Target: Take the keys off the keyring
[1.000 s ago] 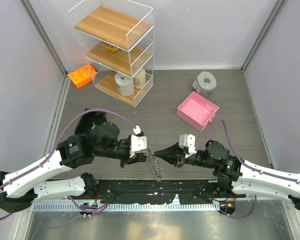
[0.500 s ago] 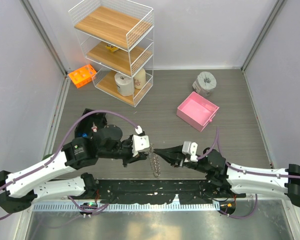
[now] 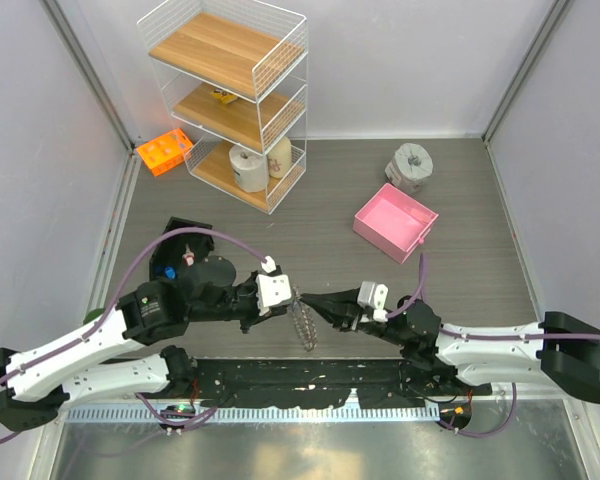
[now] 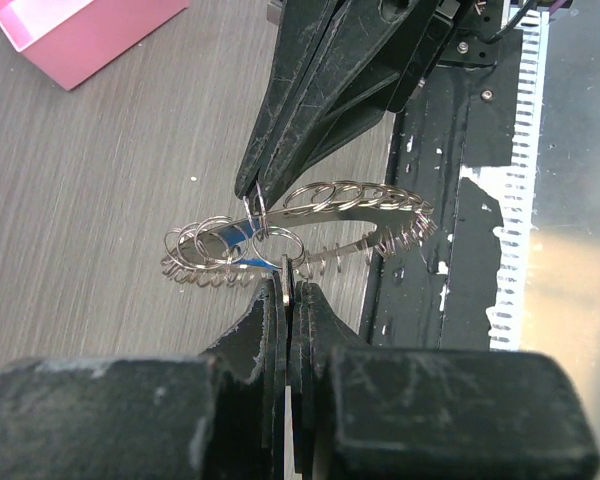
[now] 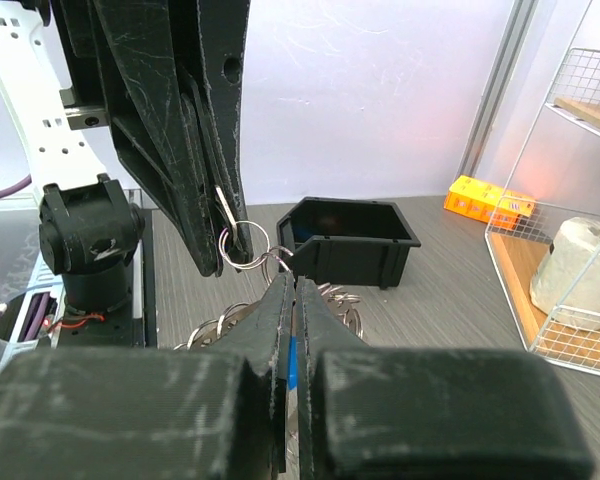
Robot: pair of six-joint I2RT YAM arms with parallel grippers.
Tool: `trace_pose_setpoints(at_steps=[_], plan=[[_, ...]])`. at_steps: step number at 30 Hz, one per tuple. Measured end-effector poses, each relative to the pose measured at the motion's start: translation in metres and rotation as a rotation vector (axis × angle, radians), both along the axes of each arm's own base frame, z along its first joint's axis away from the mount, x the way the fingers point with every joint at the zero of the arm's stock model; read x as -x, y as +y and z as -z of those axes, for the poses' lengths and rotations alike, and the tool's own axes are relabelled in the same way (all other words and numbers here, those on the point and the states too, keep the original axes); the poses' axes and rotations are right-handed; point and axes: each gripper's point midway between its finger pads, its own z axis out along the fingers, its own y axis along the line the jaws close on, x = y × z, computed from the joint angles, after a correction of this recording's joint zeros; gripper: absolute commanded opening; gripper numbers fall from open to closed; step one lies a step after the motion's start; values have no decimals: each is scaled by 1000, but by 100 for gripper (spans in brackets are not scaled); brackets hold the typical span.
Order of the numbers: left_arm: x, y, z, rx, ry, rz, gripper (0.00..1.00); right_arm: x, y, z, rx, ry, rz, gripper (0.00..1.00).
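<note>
Grey woodgrain table (image 3: pixel 330 200), knobbly silvery keyring (image 3: pixel 305 325)

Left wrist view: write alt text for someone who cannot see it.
The left end effector from below and the right end effector from above both pinch a silvery keyring hung with small rings, above a grey wood-grain table. A pink box shows at upper left.

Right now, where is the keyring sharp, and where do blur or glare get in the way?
Left wrist: keyring sharp, left fingers soft. Right wrist: right fingers blurred, hiding most of the keyring; wall bright. Top external: evenly lit, keyring tiny.
</note>
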Motion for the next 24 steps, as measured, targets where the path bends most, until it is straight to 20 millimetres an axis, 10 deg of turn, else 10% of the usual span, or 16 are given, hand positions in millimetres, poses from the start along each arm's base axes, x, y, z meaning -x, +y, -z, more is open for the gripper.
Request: trace_pose_setpoints(at_steps=[6,10,24], plan=[[-1,1,-2,4,-14,-3,0,-1,0,-2,-22,33,3,8],[0,2,0,-4,-8,4,0,-5,4,-4,11,76,13,39],[28,9,-23,-7,44,128,0,3,-2,-21,197,43,-22,57]])
